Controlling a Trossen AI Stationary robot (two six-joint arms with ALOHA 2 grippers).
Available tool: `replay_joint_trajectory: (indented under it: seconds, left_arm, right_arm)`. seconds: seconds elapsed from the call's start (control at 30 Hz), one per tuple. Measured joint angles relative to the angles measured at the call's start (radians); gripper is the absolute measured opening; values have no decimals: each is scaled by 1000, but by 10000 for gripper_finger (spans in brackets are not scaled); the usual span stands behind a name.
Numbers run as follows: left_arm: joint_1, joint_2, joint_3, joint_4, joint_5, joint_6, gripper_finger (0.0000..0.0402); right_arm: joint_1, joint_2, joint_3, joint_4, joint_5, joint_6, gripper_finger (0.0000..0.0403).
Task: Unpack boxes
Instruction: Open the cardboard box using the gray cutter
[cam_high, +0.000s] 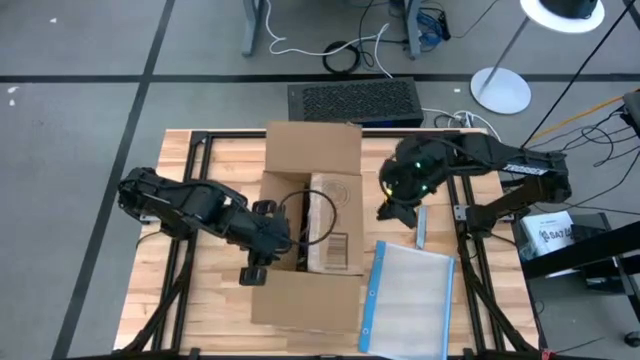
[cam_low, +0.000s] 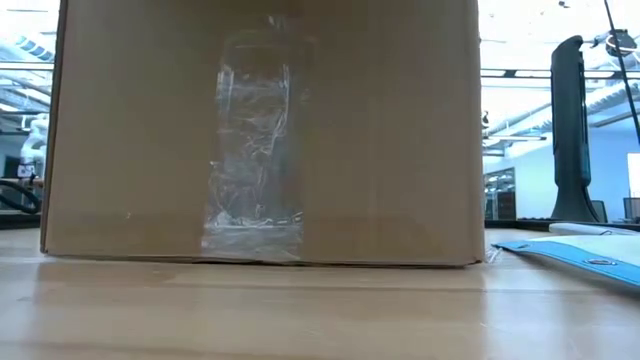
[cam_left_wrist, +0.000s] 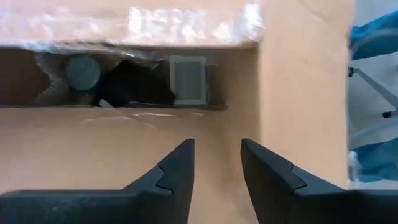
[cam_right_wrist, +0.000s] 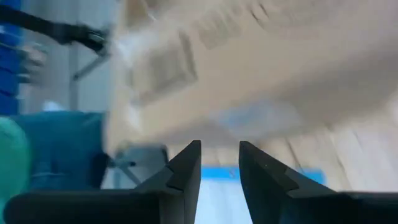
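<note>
The brown cardboard box (cam_high: 312, 150) stands mid-table with its far and near flaps folded outward; its taped near wall (cam_low: 380, 130) fills the low view. A black cable loop (cam_high: 318, 218) on my left arm hangs above the box, and the box's right flap is folded over the opening. My left gripper (cam_high: 262, 250) is open at the box's left side; its wrist view shows the fingers (cam_left_wrist: 217, 168) over cardboard, facing a gap with dark and grey contents (cam_left_wrist: 134, 84). My right gripper (cam_high: 393, 210) is open and hovers just right of the box (cam_right_wrist: 280, 62), above the pouch's far end.
A clear plastic pouch with a blue edge (cam_high: 410, 295) lies flat on the table right of the box, also in the low view (cam_low: 590, 255). A black grille-topped unit (cam_high: 355, 100) sits beyond the table's far edge. Bare wood shows at the table's near left (cam_high: 200, 300).
</note>
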Motion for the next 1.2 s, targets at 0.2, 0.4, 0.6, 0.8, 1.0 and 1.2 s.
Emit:
replay_joint_trajectory:
  seconds: [0.2,0.4,0.6,0.8,1.0,1.2]
  left_arm:
    - [102,25,-47,49,43,62,136]
    - [184,79,-69,141,93,139,137]
    - [215,82,-68,223,133,141,137]
    - [215,79,-30,275,139,152,137]
    - [215,79,21,354,145,163,137]
    - [217,84,36,530,151,199,137]
  right_arm:
    - [87,-1,0,-114,172,129,98]
    - [184,4,-50,-98,313,275,98]
    - [344,3,-286,-1,409,518,98]
    - [467,2,-506,246,554,735,98]
    - [473,26,-771,588,545,910,98]
    - [450,100,-817,893,548,835,98]
